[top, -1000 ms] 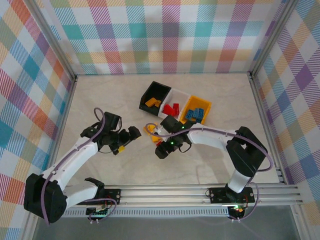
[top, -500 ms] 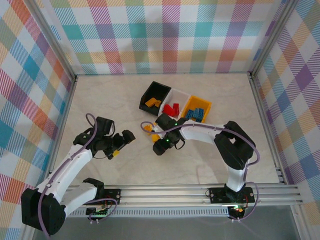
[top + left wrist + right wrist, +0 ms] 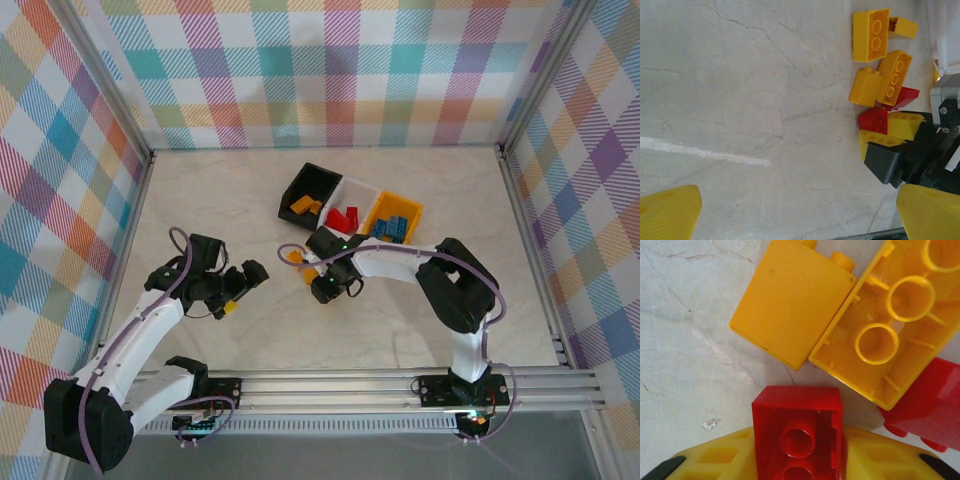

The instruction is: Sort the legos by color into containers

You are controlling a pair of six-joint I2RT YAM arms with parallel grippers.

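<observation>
the red brick (image 3: 797,432) sits on the desk (image 3: 400,320) in a loose cluster of yellow bricks (image 3: 790,300), near the three bins (image 3: 296,186). your right end effector (image 3: 310,272) is clamped on it, a yellow pad (image 3: 715,460) against each side. your left end effector (image 3: 248,290) hangs well apart, jaws wide and empty. other red bricks (image 3: 343,217) lie in the white bin (image 3: 362,189).

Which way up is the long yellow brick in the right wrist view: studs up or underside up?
Underside up: the long yellow brick shows its hollow interior and three round tubes.
</observation>
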